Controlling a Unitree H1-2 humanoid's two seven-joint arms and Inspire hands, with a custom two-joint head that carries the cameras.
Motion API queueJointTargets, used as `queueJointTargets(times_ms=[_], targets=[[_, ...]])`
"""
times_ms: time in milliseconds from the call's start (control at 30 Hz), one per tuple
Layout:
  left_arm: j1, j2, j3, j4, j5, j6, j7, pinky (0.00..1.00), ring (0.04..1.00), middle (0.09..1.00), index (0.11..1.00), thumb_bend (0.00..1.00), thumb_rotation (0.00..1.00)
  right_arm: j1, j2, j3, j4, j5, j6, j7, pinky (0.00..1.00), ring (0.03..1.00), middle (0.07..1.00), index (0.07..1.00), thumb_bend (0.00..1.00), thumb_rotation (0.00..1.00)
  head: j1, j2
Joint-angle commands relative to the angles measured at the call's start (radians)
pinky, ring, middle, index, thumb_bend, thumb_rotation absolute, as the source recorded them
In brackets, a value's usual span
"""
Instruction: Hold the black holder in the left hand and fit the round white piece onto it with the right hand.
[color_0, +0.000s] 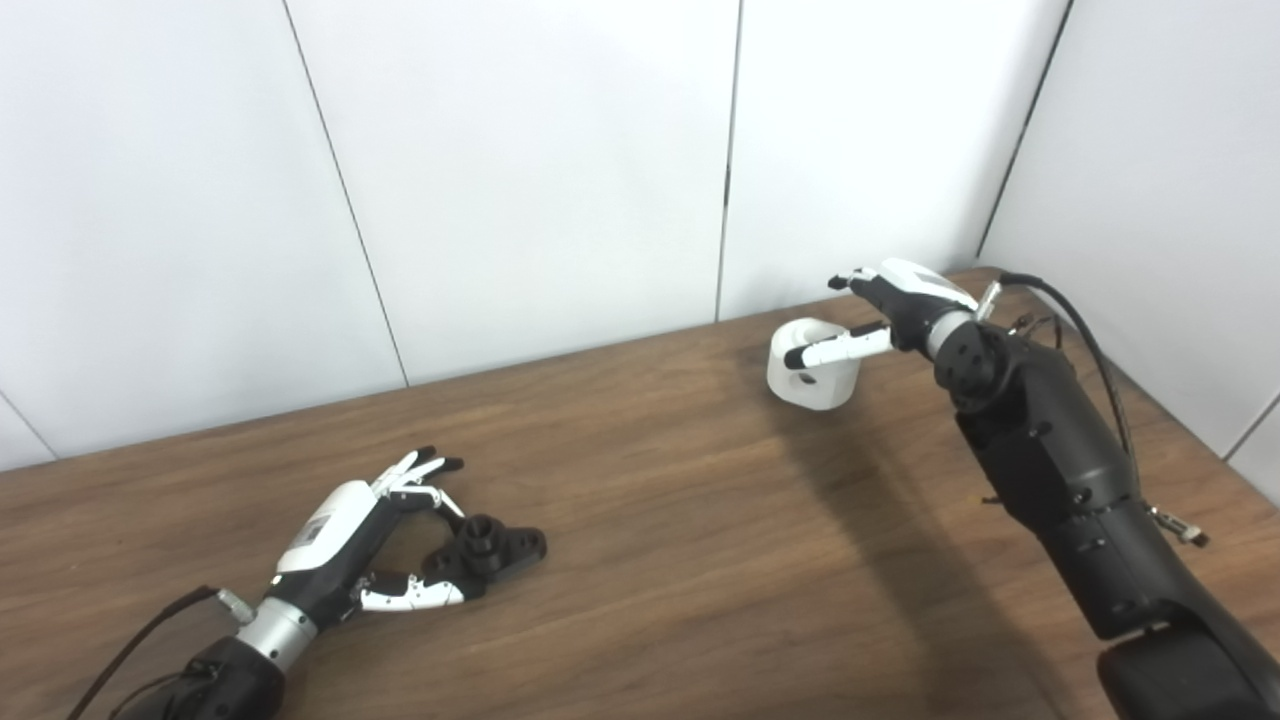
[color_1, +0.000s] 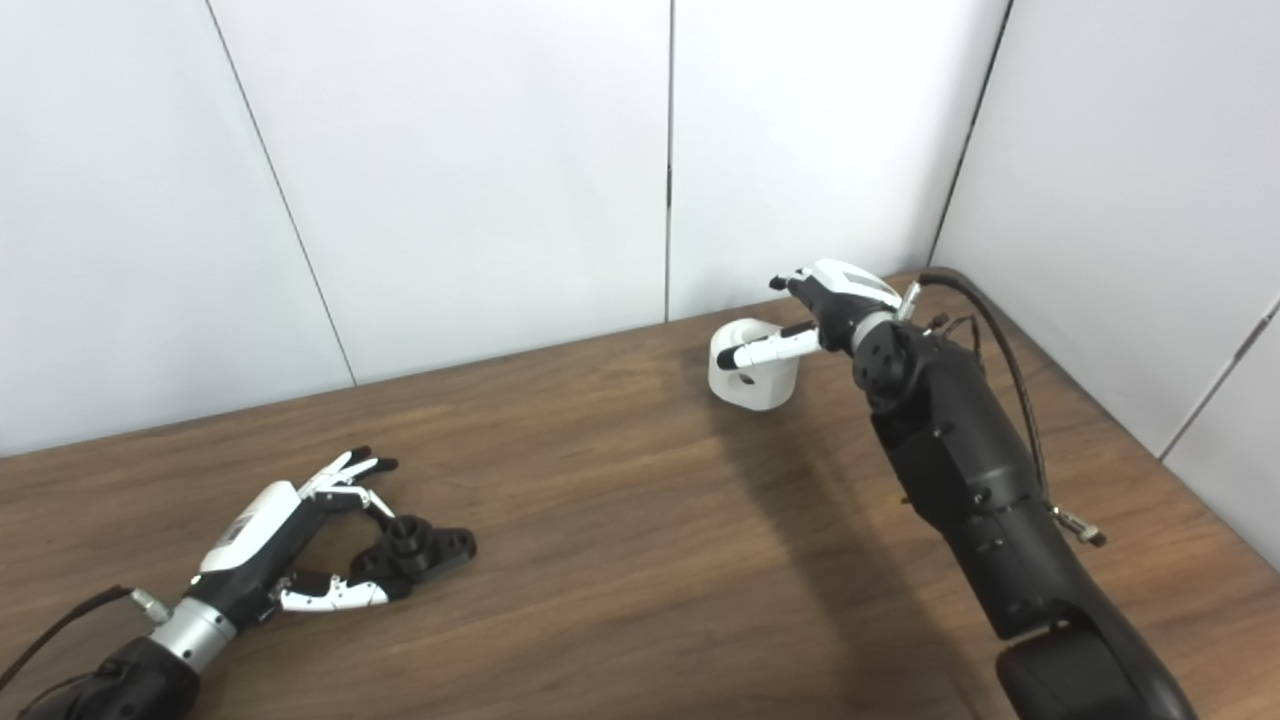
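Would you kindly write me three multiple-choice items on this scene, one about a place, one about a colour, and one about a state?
1. Where does the black holder lie?
A. near the left hand
B. at the far right corner
C. in the middle of the table

2. What colour is the round piece by the right hand?
A. black
B. white
C. red

3. Is the round piece lifted off the table?
A. yes, held high
B. no, it rests on the table
C. it sits on the holder

Answers: 1 A, the holder lies between that hand's fingers and thumb. 2 B, it is plainly white. 3 B, its base meets the wood, far from the holder.
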Motion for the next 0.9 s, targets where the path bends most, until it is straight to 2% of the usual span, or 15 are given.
queueJointTargets(times_ms=[0,233,500,867], targets=[[0.106,0.024,-0.08,0.063,0.092,0.019,-0.095,0.97,1.0,0.913,0.482,0.52,0.05,-0.055,-0.021,0.001,-0.011,0.0,0.004,-0.026,1.0,1.0,1.0,0.933,1.0,0.67,-0.001,0.001],[0.109,0.025,-0.081,0.064,0.087,0.019,-0.096,0.98,1.0,0.912,0.482,0.52,0.06,-0.061,-0.014,0.019,0.012,0.008,0.004,-0.035,1.0,1.0,1.0,0.932,1.0,0.65,0.003,0.003],[0.113,0.03,-0.083,0.057,0.085,0.019,-0.093,0.98,1.0,0.914,0.482,0.52,0.06,-0.07,-0.009,0.04,0.046,0.017,0.004,-0.044,1.0,1.0,1.0,0.92,1.0,0.54,0.009,0.007],[0.119,0.041,-0.074,0.047,0.067,0.019,-0.11,1.0,1.0,0.916,0.482,0.52,0.05,-0.084,-0.012,0.062,0.127,0.06,0.001,-0.095,1.0,1.0,1.0,0.897,1.0,0.51,0.01,0.01]])
